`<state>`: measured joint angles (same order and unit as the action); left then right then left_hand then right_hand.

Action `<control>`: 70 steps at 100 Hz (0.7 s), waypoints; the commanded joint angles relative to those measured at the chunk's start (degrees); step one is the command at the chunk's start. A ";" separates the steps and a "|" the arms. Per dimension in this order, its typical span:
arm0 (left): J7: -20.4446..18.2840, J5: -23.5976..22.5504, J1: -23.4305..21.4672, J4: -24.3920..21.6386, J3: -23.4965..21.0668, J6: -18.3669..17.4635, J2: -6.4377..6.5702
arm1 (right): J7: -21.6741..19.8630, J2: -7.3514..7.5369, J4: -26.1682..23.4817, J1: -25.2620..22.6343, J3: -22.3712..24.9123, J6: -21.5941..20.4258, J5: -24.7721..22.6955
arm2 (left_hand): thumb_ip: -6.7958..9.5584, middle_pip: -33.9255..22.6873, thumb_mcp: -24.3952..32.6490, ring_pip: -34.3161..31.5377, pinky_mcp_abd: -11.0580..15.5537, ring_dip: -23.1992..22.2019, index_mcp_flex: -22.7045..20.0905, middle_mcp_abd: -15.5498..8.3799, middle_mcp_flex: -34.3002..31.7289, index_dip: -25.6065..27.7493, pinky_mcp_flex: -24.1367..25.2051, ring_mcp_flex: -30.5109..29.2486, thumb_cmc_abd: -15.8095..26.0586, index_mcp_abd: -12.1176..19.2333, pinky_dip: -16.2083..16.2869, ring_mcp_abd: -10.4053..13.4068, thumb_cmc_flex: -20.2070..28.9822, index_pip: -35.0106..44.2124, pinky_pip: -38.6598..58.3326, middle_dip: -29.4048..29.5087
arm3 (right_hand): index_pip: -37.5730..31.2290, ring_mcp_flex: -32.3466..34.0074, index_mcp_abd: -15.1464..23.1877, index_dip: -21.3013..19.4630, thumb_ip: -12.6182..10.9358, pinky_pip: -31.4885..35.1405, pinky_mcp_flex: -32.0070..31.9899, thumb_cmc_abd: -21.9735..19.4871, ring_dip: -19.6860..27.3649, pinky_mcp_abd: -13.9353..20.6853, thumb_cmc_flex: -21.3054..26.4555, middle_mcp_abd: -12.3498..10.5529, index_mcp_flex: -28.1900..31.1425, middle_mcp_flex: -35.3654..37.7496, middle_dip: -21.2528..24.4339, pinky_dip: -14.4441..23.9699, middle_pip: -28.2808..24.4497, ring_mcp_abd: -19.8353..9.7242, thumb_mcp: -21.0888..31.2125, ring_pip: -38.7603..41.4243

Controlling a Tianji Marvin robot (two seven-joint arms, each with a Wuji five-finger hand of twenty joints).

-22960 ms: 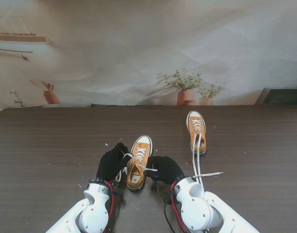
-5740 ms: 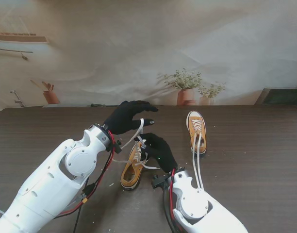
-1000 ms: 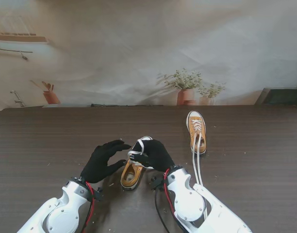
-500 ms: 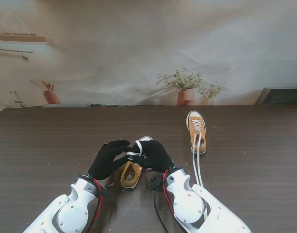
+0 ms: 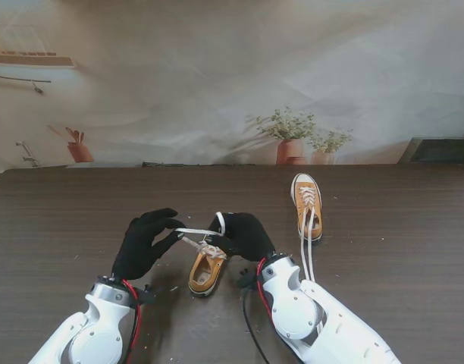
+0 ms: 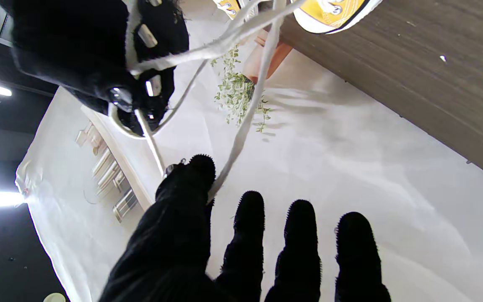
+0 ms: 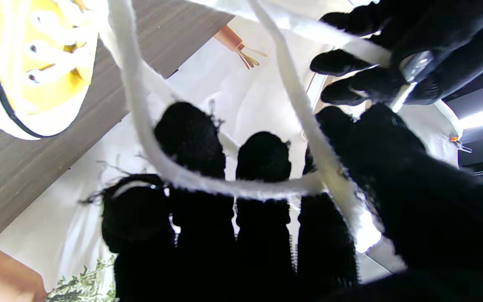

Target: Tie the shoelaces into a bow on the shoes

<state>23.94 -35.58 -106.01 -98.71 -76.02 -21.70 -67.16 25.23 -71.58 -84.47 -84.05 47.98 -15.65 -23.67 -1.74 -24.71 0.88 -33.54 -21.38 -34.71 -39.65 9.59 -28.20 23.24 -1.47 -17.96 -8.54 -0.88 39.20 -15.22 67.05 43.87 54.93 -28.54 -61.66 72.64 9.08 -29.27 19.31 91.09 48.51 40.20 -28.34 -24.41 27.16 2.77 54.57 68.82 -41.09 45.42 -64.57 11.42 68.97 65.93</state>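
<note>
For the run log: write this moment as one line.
step: tying lace on near shoe | left hand: pinching lace | right hand: lace looped over fingers | bow: not formed | far shoe: laces loose

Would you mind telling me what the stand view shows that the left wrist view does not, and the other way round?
Only the stand view shows the second shoe lying farther right with its laces loose, and the heel of the near shoe between both hands. Both views show the lace pinched at the left hand's thumb, but only the left wrist view shows its other fingers straight. Both show the right hand holding lace opposite the left hand, the near shoe and the table.
</note>
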 commanded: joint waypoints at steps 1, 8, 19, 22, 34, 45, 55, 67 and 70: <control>0.03 -0.57 -2.17 -1.48 -0.37 -0.50 0.16 | -0.05 -0.17 0.69 0.81 -0.13 -0.54 -0.89 | 0.26 -0.07 -1.32 -0.68 1.05 -0.86 -1.26 0.28 -0.62 -0.09 -0.11 -0.88 2.40 -0.54 0.33 -0.09 3.76 0.15 1.49 -0.69 | -1.93 2.09 4.30 1.15 -1.09 2.77 1.39 -0.48 0.05 -0.51 0.39 -0.37 -0.24 1.41 0.47 -0.63 0.20 0.81 0.54 2.17; 0.32 -0.80 -4.16 -2.71 -0.99 -0.87 0.14 | 0.55 -0.39 1.24 1.30 -0.40 -0.88 -1.06 | 0.28 -0.03 -1.31 -0.69 1.04 -0.83 -1.23 0.36 -0.76 -0.14 -0.19 -0.95 2.49 -0.49 0.31 -0.19 3.72 0.00 1.66 -0.64 | -2.07 1.60 4.52 1.41 -1.09 2.02 0.28 -0.56 0.77 -0.82 0.56 -0.56 -0.52 0.95 0.74 -1.46 0.91 1.13 0.54 0.90; 0.69 -0.82 -7.14 -4.33 -1.29 -1.12 0.09 | 1.49 -0.73 1.77 1.82 -0.61 -1.25 -1.10 | 0.30 0.06 -1.34 -0.75 0.88 -0.81 -1.19 0.60 -1.02 -0.27 -0.35 -1.21 2.51 -0.44 0.30 -0.42 3.61 -0.35 1.97 -0.58 | -2.20 0.76 4.79 1.47 -1.12 1.01 -1.07 -0.68 1.21 -0.95 0.81 -0.75 -0.83 0.31 0.93 -2.05 1.37 1.07 0.47 -0.21; 0.73 -0.72 -7.82 -4.65 -1.22 -1.16 0.08 | 1.94 -0.87 1.95 1.94 -0.67 -1.45 -1.12 | 0.31 0.07 -1.35 -0.76 0.81 -0.80 -1.14 0.61 -1.14 -0.33 -0.39 -1.27 2.53 -0.44 0.30 -0.48 3.57 -0.50 2.06 -0.57 | -2.26 0.64 4.80 1.47 -1.15 0.88 -1.19 -0.59 1.26 -0.97 0.91 -0.77 -0.84 0.29 0.96 -2.11 1.40 1.05 0.53 -0.36; 0.86 -1.27 -9.64 -5.12 -0.84 -1.06 0.21 | 2.57 -1.06 2.07 2.13 -0.79 -1.76 -1.29 | 0.36 0.18 -1.32 -0.79 0.70 -0.76 -1.31 0.68 -1.52 -0.44 -0.64 -1.58 2.46 -0.45 0.24 -0.57 3.57 -0.92 2.40 -0.52 | -2.39 0.71 4.81 1.63 -1.16 0.75 -1.24 -0.54 1.28 -1.09 0.96 -0.78 -0.90 0.37 1.03 -2.24 1.39 0.97 0.61 -0.58; -0.02 -0.80 -10.17 -4.83 -0.20 -0.69 0.36 | 2.76 -1.11 2.12 2.26 -0.93 -2.03 -1.41 | 0.39 0.28 -1.30 -0.69 0.69 -0.72 -1.32 0.86 -1.45 -0.53 -0.42 -1.38 2.46 -0.58 0.12 -0.72 3.56 -1.31 2.42 -0.51 | -2.48 0.83 4.95 1.74 -1.16 0.76 -1.25 -0.46 1.25 -1.10 0.96 -0.79 -0.89 0.44 1.08 -2.28 1.40 0.98 0.67 -0.64; -1.05 -0.78 -10.10 -4.34 0.71 0.39 0.63 | 2.94 -1.16 2.26 2.36 -1.04 -2.28 -1.55 | 0.41 0.37 -1.30 -0.61 0.75 -0.71 -1.26 1.00 -1.19 -0.87 -0.15 -0.97 2.52 -1.11 0.06 -0.80 3.54 -2.06 2.57 -0.54 | -2.56 1.01 4.89 1.87 -1.14 0.80 -0.97 -0.36 1.22 -0.96 0.91 -0.89 -0.85 0.57 1.13 -2.35 1.39 0.77 0.74 -0.65; -4.56 -1.46 -10.55 -4.64 0.97 2.87 1.42 | 3.23 -1.29 2.45 2.30 -1.07 -2.81 -1.36 | 1.30 4.21 -1.15 3.04 1.61 0.67 3.48 1.87 4.20 -7.08 2.81 2.86 3.85 -5.27 -1.75 -0.90 -7.69 -21.73 -1.28 1.34 | -2.64 1.01 5.00 1.96 -1.14 0.81 -0.96 -0.22 1.19 -0.89 0.94 -0.89 -0.82 0.58 1.18 -2.41 1.39 0.75 0.89 -0.71; -5.95 -1.72 -10.86 -5.02 0.74 3.63 1.72 | 3.24 -1.28 2.44 2.25 -1.05 -2.89 -1.38 | 1.73 6.21 -1.05 4.93 2.08 1.26 6.64 1.48 6.64 -9.26 3.80 4.36 3.76 -5.81 -1.98 -0.64 -12.28 -27.58 -3.47 2.44 | -2.67 1.01 4.94 1.97 -1.14 0.82 -0.96 -0.18 1.18 -0.89 0.97 -0.86 -0.78 0.62 1.19 -2.42 1.38 0.75 0.92 -0.72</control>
<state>21.32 -36.60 -115.80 -103.11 -74.94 -19.14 -66.23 28.96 -72.78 -81.98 -81.88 46.84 -18.15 -25.16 -1.31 -21.82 0.87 -31.42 -21.41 -34.71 -37.97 11.00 -26.00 17.69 0.05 -16.67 -7.20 -5.03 38.42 -15.89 61.05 25.96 54.44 -28.53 -61.81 72.66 9.63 -28.52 19.32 91.15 47.28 40.26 -27.10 -24.72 27.13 2.77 54.29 68.85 -40.42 43.25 -63.21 11.42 68.97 65.05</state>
